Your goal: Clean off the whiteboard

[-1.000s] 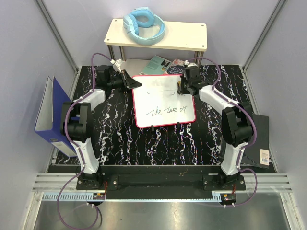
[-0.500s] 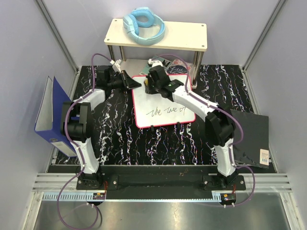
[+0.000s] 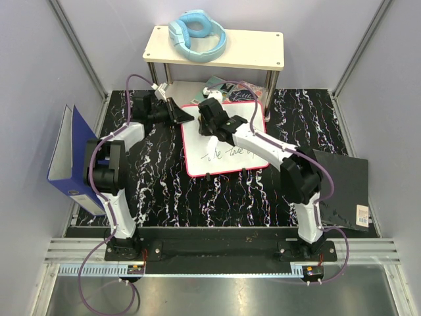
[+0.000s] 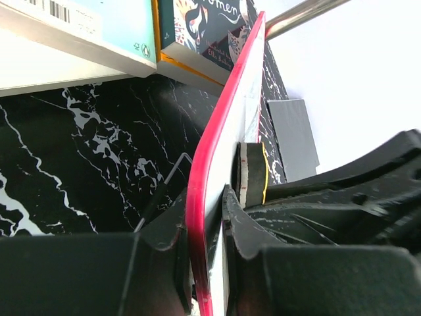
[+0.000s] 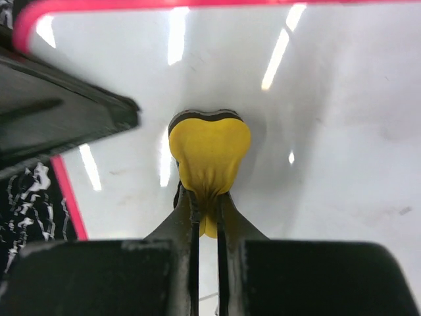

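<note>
**A:** While the right tool (image 5: 204,197) is squeezing shut on the yellow eraser (image 5: 209,155), where is the whiteboard (image 3: 197,155) sitting?

**B:** Directly under it. The eraser is pressing against the white face near the board's far-left corner, just inside the pink rim. The left tool (image 4: 200,227) is clamping that same corner, with one finger on each side of the rim.

**A:** And beyond the two tools?

**B:** The board is slanting above the black marbled desk (image 3: 164,184) between the arms. It is just in front of the cream shelf (image 3: 256,49), which is carrying blue headphones (image 3: 197,36). Some books (image 3: 227,89) are lying under the shelf, touching or nearly touching the board's far edge. A blue binder (image 3: 69,155) is standing well off to the left.

**A:** Is anything getting hidden?

**B:** From above, the right arm is crossing the board and covering the eraser completely. It is also cutting through the black writing (image 3: 227,153), so the words are not reading clearly. The clamped edge is raised off the desk.

**A:** What are the wrist views adding?

**B:** The left wrist view is showing the board edge-on, with the eraser's dark layer and yellow back meeting its face. The right wrist view is showing the glossy surface around the eraser looking clean, with ceiling lights reflecting in it.
</note>
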You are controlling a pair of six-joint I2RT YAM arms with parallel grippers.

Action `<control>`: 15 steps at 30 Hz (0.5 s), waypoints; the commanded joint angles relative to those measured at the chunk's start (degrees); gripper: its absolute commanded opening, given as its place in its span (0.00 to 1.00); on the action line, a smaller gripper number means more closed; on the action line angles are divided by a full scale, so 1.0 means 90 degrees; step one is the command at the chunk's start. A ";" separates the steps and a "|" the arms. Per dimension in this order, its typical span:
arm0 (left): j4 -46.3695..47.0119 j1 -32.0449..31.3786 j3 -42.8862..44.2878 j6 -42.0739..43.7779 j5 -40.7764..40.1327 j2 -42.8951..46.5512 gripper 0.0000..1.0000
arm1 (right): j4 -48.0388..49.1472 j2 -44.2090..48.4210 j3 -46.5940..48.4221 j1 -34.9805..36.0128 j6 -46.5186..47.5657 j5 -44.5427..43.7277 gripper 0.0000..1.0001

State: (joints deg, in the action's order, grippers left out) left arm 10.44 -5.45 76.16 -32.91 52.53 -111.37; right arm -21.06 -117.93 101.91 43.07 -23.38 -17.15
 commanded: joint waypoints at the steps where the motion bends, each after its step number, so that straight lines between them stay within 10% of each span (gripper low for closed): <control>1: -0.0642 -0.0498 -0.0103 0.1654 -0.0124 -0.0233 0.00 | -0.0912 0.0162 -0.1058 -0.0352 -0.0108 -0.0360 0.00; 15: -0.0730 -0.0498 -0.0113 0.1732 -0.0134 -0.0213 0.00 | -0.0356 0.0975 -0.2768 -0.2109 -0.0079 0.0215 0.00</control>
State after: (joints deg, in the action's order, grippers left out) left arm 11.05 -6.70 76.79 -31.75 52.25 -111.37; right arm -20.69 -106.65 80.34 27.79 -25.76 -15.35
